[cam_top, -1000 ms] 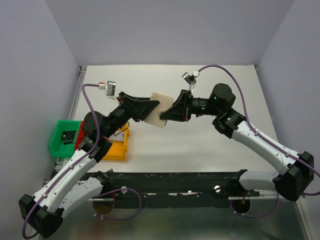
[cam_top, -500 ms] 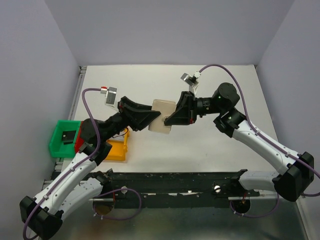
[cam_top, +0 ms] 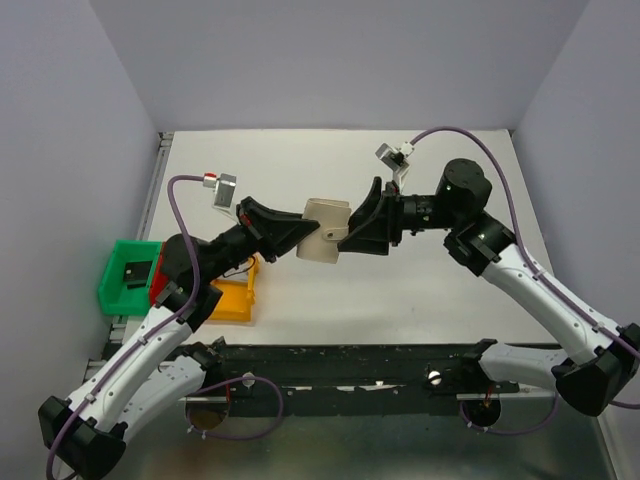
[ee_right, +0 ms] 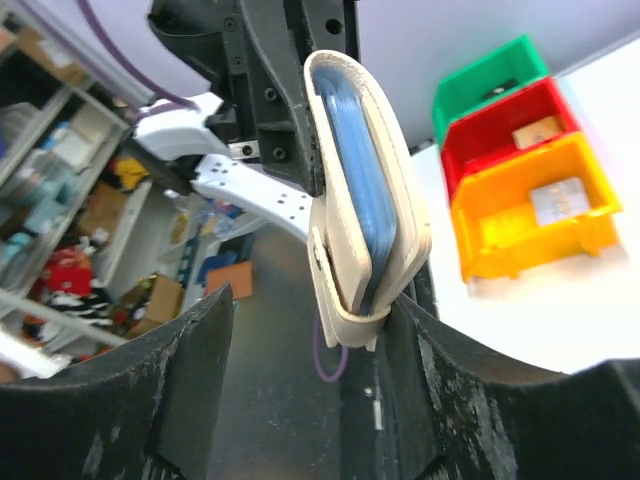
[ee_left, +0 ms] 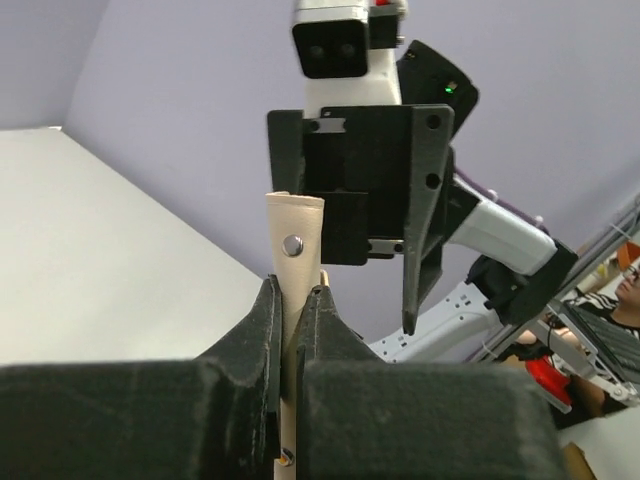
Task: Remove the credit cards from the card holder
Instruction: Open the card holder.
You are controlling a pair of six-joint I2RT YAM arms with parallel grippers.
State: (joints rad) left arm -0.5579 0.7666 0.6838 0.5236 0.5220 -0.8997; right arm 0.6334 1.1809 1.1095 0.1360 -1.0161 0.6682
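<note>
One card holder (cam_top: 325, 241) — in left pincer (ee_left: 291, 312)

The cream card holder (cam_top: 325, 235), folded nearly shut with blue lining showing inside, is held aloft on edge.

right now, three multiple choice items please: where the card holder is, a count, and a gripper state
1. Where is the card holder? A) flat on the table B) in the air between the left gripper and right gripper C) on the floor
2. How many plastic bins show? A) one B) five C) three
3. How is the left gripper? A) shut on the card holder B) open C) out of view
Answers: 1 B, both wrist views show it lifted; 2 C, green bin, red bin, yellow bin; 3 A, its fingers pinch the holder.
</note>
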